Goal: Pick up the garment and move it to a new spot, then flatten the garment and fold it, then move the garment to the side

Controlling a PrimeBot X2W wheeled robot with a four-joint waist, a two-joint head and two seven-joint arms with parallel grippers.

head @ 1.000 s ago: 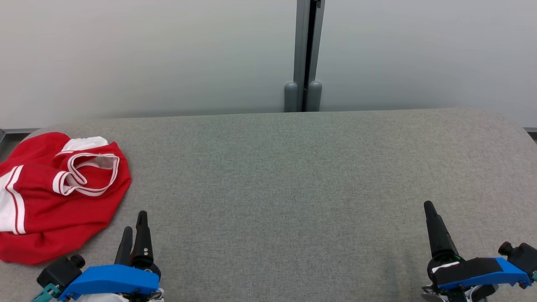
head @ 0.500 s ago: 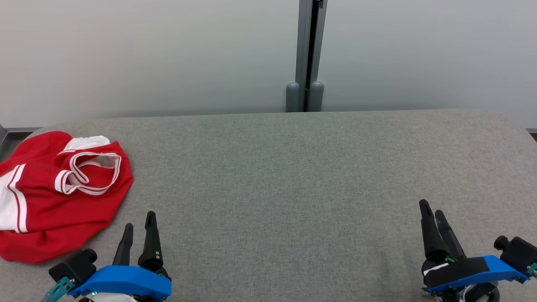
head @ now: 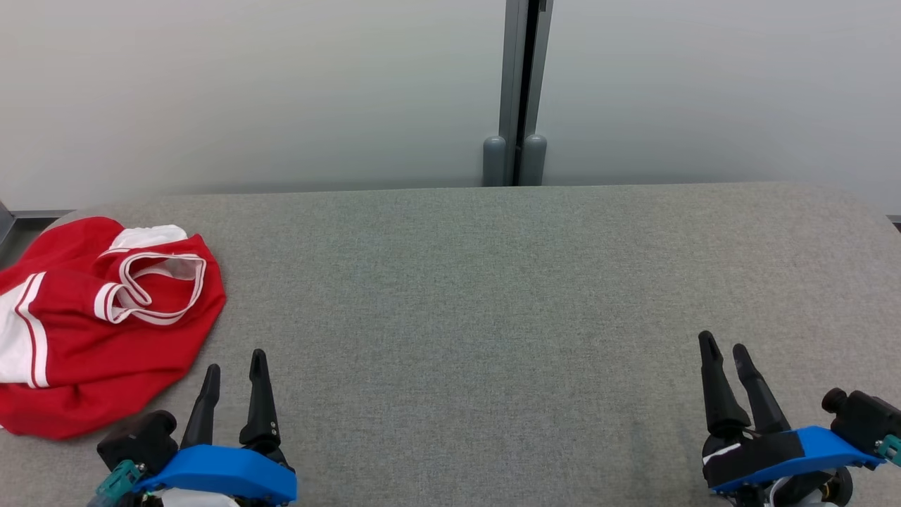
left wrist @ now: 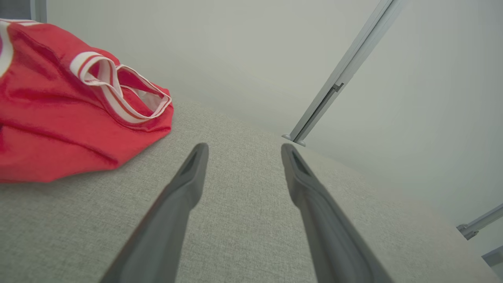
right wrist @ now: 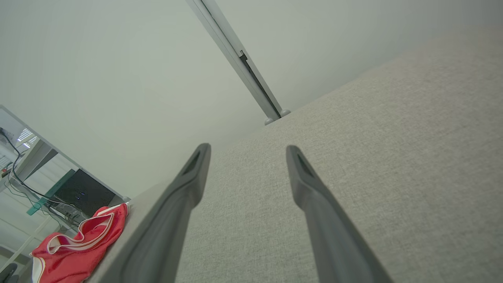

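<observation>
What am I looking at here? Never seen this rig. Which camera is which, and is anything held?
This is a wheeled robot with two arms. The wide picture comes from a camera on its head, looking down at a grey padded table. The blue-and-black tools in the bottom corners are its left gripper and right gripper, each with two long dark fingers. The other two pictures come from a camera on each wrist, looking along that gripper's own fingers, so they look tilted. A crumpled red garment with white trim lies at the table's left end, near the left gripper but not touching it. Both grippers are open and hold nothing.
</observation>
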